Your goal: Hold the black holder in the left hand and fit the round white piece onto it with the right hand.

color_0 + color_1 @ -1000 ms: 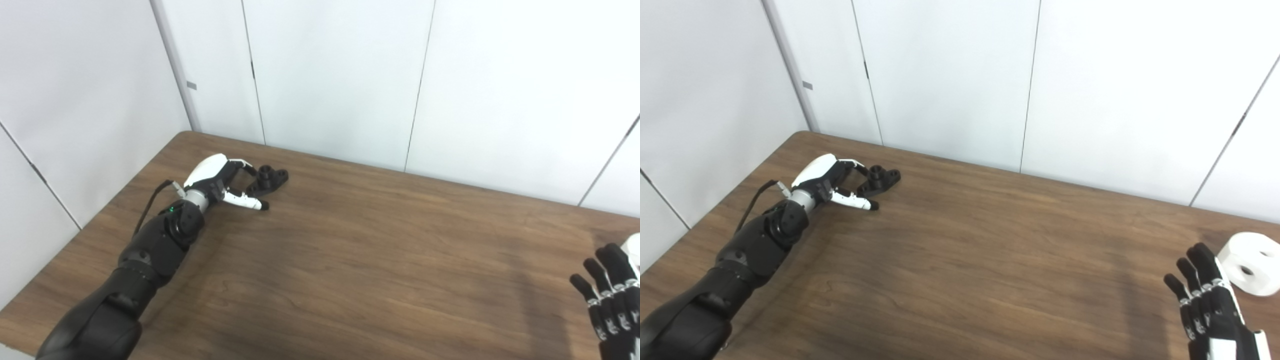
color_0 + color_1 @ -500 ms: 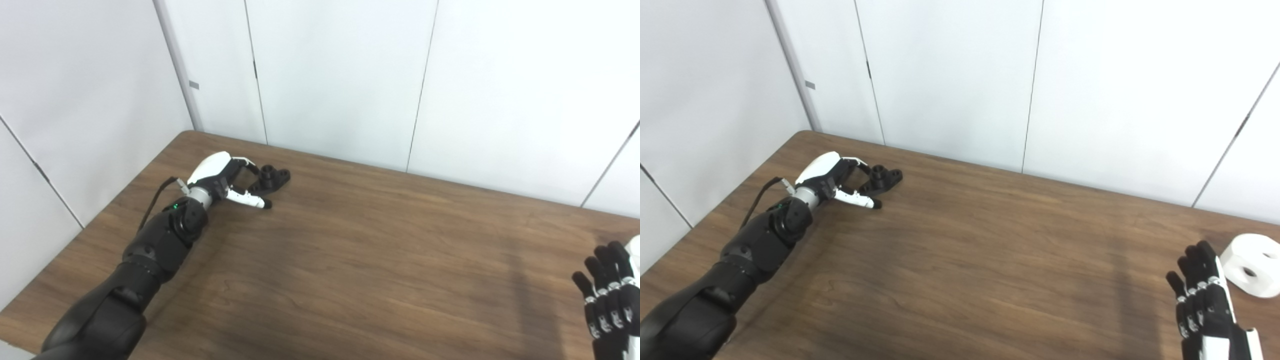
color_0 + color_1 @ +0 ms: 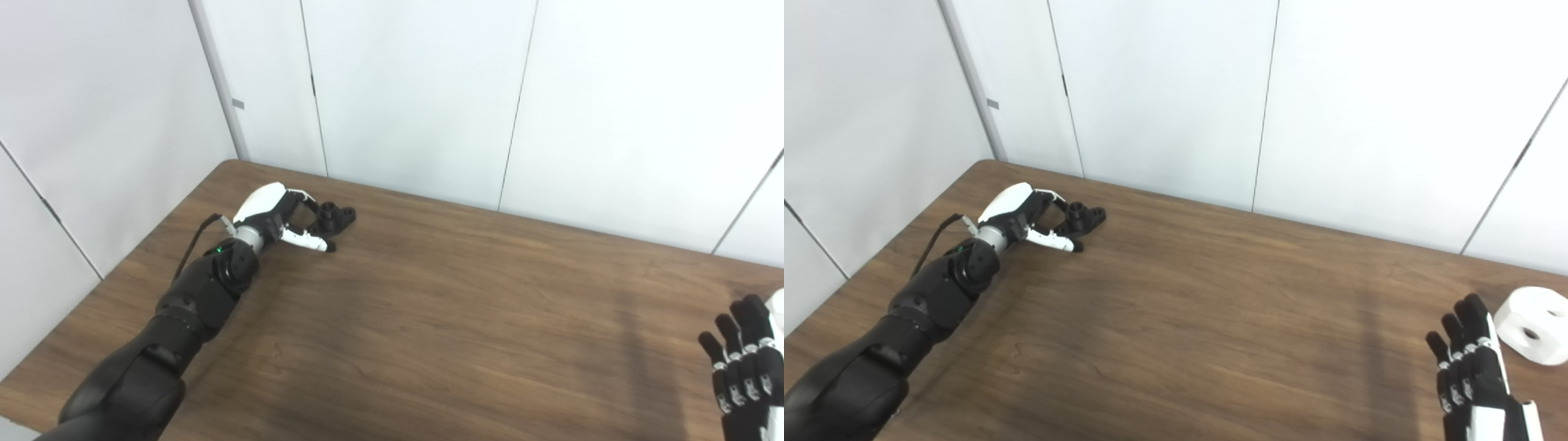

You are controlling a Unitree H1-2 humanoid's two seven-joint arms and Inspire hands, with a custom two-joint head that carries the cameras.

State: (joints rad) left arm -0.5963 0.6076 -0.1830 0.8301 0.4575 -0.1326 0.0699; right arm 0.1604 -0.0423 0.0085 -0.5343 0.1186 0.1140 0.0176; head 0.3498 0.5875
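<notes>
The black holder (image 3: pixel 335 217) lies on the brown table (image 3: pixel 429 306) near its far left corner. My left hand (image 3: pixel 278 214) reaches it from the left, open, with fingers curved over its near end and the thumb stretched along the table below it; it does not grip the holder. The round white piece (image 3: pixel 1534 324) rests at the table's right edge. My right hand (image 3: pixel 1473 373) hovers just left of that piece, open, fingers spread and pointing up, holding nothing.
White wall panels (image 3: pixel 416 92) rise directly behind the table's far edge and along its left side. The broad wooden top stretches between the two hands.
My left hand has moved a little farther toward the holder, its fingers now curling over it. The right hand has barely shifted. The camera has moved slightly.
</notes>
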